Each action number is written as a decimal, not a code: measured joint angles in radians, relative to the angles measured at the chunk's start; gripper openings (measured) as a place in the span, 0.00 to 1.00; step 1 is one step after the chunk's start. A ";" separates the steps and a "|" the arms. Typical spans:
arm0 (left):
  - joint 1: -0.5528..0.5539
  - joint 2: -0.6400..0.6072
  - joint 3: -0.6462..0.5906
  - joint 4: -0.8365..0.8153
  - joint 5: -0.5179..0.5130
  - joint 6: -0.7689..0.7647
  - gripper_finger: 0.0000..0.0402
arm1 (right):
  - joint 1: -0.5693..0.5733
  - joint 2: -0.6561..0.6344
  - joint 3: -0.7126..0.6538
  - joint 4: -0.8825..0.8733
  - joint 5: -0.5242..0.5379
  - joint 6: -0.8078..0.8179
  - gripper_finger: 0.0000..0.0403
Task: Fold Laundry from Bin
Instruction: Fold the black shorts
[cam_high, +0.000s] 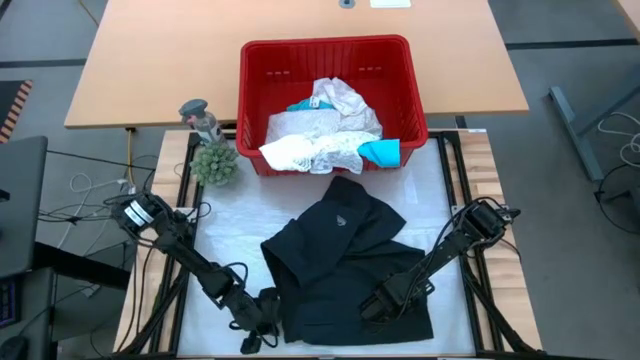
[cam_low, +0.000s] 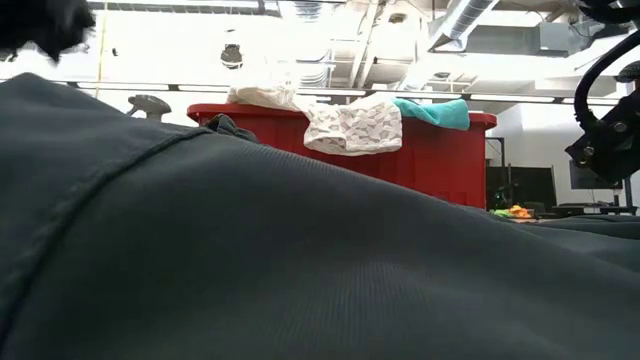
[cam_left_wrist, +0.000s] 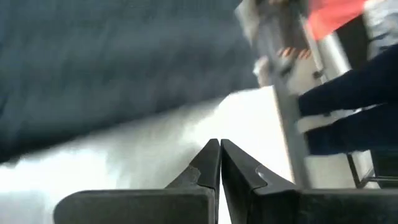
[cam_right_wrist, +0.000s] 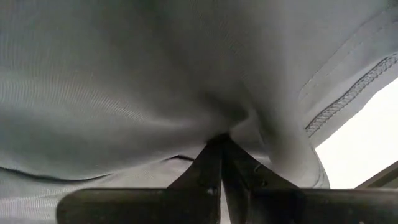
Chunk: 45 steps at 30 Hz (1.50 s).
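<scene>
The black garment (cam_high: 345, 260) lies crumpled on the white mat (cam_high: 250, 215), in front of the red bin (cam_high: 325, 60). White lacy laundry (cam_high: 315, 135) and a teal piece (cam_high: 380, 152) fill the bin and hang over its near rim (cam_low: 352, 128). My right gripper (cam_high: 375, 300) is shut on the black garment's near right part. My left gripper (cam_high: 255, 322) is shut at the garment's near left corner. In the left wrist view its tips (cam_left_wrist: 219, 146) are over bare white mat just short of the cloth edge (cam_left_wrist: 124, 118), with nothing between them. I cannot tell whether they touch the mat. My right gripper pinches a bunched-up fold of the black garment (cam_right_wrist: 239, 121) between its two fingers, coming steeply from above and from the table's right side. The cloth puckers toward the fingertips. A stitched hem (cam_right_wrist: 348, 102) runs close by. The rest of the garment lies on the mat.
A small green plant (cam_high: 213, 162) and a grey-headed spray bottle stand left of the bin. A wooden table (cam_high: 160, 60) extends behind the bin. The black garment fills the foreground of the low view (cam_low: 250, 250). Bare mat lies left of the garment.
</scene>
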<state>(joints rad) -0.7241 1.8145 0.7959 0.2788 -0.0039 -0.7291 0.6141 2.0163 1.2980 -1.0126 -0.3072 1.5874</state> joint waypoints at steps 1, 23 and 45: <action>-0.005 0.000 0.001 -0.017 0.000 -0.025 0.00 | 0.001 0.000 0.000 0.000 0.003 -0.005 0.08; -0.123 -0.150 0.023 -0.079 -0.285 -0.241 0.00 | 0.011 -0.046 0.276 -0.277 0.253 -0.121 0.08; -0.094 -0.035 0.059 0.171 -0.419 -0.161 0.00 | 0.172 -0.050 0.200 0.099 0.451 -0.034 0.09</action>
<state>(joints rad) -0.8182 1.7797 0.8547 0.4493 -0.4233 -0.8897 0.7865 1.9667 1.4979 -0.9139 0.1435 1.5536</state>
